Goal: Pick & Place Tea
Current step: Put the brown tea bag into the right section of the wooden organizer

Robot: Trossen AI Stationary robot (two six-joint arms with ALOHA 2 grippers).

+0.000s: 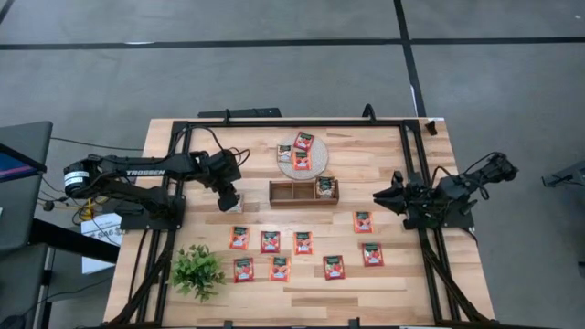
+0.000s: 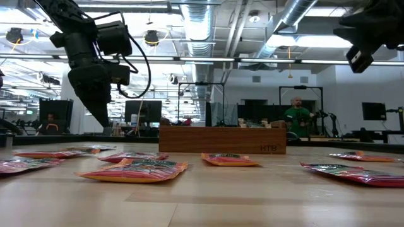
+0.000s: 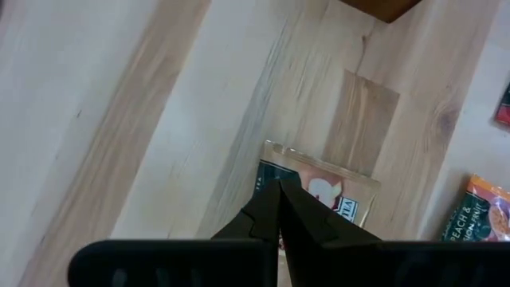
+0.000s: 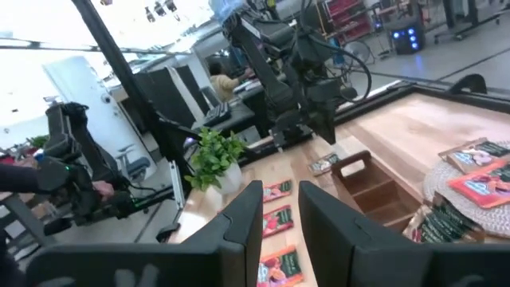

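Tea sachets (image 1: 303,242): two rows on the table (image 1: 384,279), others on the round mat (image 1: 291,170) and in the tray (image 1: 292,193). Left gripper (image 1: 231,200) pinched together above one sachet (image 3: 331,190) beside the tray; right gripper (image 1: 380,195) parted, empty, at the right edge

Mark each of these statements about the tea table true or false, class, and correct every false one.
1. The left gripper is shut, above a dark-topped sachet lying on the table. True.
2. The wooden tray has a sachet in every compartment. False: only its compartment on the right arm's side holds sachets; the other two are bare.
3. Sachets lie on the round woven mat. True.
4. The potted plant stands on the right arm's side of the table. False: it stands at the corner on the left arm's side.
5. The right gripper holds a red-orange sachet. False: its fingers are apart with nothing between them, off to the right of the tray.
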